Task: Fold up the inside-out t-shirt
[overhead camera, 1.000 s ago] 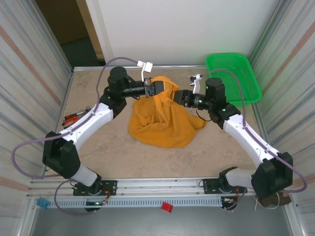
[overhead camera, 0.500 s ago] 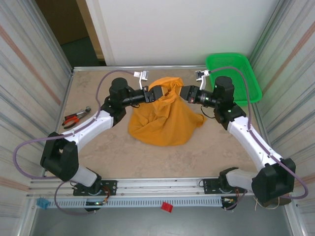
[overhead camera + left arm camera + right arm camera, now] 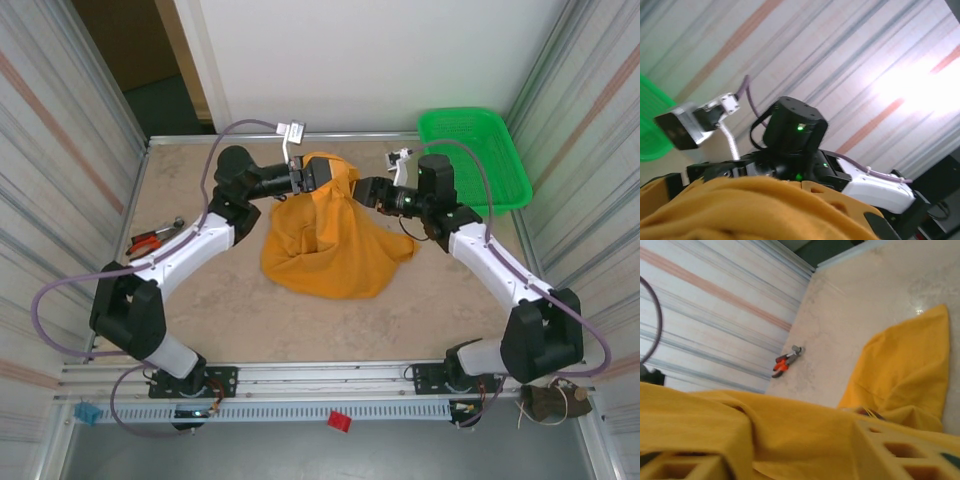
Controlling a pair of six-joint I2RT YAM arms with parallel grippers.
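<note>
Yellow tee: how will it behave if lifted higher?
Likely floppy: the t-shirt sags in folds from the left gripper, hem pooled on the table. Probably light: one pinch holds it up. May snag, since it drapes over the right gripper's fingers.

You're at a robot test cell in a lab or workshop; two white-and-black arms point(image 3: 190, 250) stand bolted to an aluminium rail point(image 3: 320, 372) at the near edge of a beige table point(image 3: 230, 300); striped panel walls point(image 3: 60, 150) box it in; purple cables point(image 3: 40, 310) loop off the arms; red-handled pliers point(image 3: 152, 238) lie near the left wall.
</note>
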